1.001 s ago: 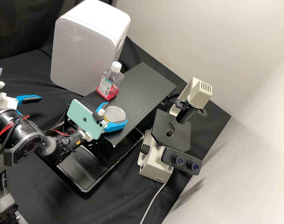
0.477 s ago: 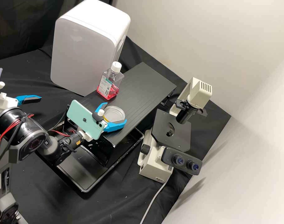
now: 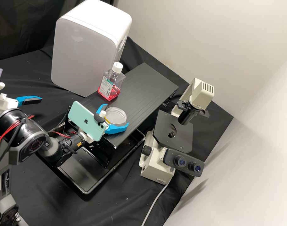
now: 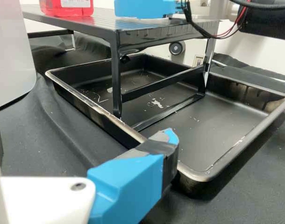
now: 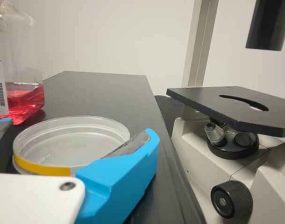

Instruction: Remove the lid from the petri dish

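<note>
In the high view we see a white box at upper left. From its foot a black shelf runs toward centre right, standing on legs in a black tray at lower centre. A flask of red liquid with a white cap stands upright on the shelf's upper-left part, just beside the box. Right of centre a microscope stands near the shelf's right side, and its cable trails to the bottom edge. A teal phone on the right arm's wrist covers the shelf's lower-left corner. Of the things on the shelf, the flask is nearest the dish, up and left of it and apart from it.

The dish lies flat on the shelf near the centre of the frame, toward the shelf's lower-left end. In the right wrist view a yellow band runs along its wall, and we cannot tell its lid from its base. The right gripper lies low on the shelf top, spread about as wide as the dish, with one finger along the upper-left rim and the other along the lower-right rim, so the dish sits between them. We cannot tell whether the pads touch the rim.

The left gripper hangs at the left edge of the high view, low over the bench and well apart from the dish. Its fingers are spread wide with nothing between them, and it faces the tray's side
</note>
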{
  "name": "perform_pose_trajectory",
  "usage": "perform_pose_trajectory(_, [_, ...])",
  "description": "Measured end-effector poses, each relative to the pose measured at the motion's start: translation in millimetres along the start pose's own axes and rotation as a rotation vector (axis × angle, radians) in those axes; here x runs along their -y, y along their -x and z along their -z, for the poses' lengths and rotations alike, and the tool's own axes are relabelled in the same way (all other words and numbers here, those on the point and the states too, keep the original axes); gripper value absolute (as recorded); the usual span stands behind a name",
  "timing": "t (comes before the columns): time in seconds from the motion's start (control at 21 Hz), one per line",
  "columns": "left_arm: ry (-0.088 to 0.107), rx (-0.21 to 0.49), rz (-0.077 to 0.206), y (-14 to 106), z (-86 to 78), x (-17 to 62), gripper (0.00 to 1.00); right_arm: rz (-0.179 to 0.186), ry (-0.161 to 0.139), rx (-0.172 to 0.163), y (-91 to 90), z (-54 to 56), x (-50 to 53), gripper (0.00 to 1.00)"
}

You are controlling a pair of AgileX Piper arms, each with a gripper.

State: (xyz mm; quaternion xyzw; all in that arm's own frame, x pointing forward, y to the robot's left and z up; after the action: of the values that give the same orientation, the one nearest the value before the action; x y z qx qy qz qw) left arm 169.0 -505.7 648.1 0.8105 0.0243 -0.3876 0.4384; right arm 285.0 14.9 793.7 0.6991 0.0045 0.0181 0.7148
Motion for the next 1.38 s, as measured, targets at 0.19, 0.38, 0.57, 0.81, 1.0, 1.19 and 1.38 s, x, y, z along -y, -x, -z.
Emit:
perform_pose_trajectory(0.19, [0.000,0.000,0.000,0.0,0.0,0.0,1.00,-0.018,-0.018,0.006,0.6,-1.1,-5.8,1.00])
perform_pose_trajectory(0.38, [0.000,0.000,0.000,0.0,0.0,0.0,1.00,-0.052,-0.052,-0.011,2.6,3.2,-15.2,1.00])
perform_pose_trajectory(0.57, [0.000,0.000,0.000,0.0,0.0,0.0,1.00,-0.070,-0.058,-0.021,3.8,6.0,-20.3,1.00])
perform_pose_trajectory(0.81, [0.000,0.000,0.000,0.0,0.0,0.0,1.00,-0.072,-0.058,-0.023,4.0,6.6,-20.9,1.00])
perform_pose_trajectory(1.0, [0.000,0.000,0.000,0.0,0.0,0.0,1.00,-0.069,-0.058,-0.026,4.0,7.2,-20.3,1.00])
perform_pose_trajectory(1.19, [0.000,0.000,0.002,-0.1,0.1,0.3,1.00,-0.063,-0.059,-0.029,3.9,8.1,-18.6,1.00])
perform_pose_trajectory(1.38, [0.000,0.000,0.000,-0.6,0.0,-0.1,1.00,-0.056,-0.060,-0.036,3.8,10.3,-16.5,1.00])
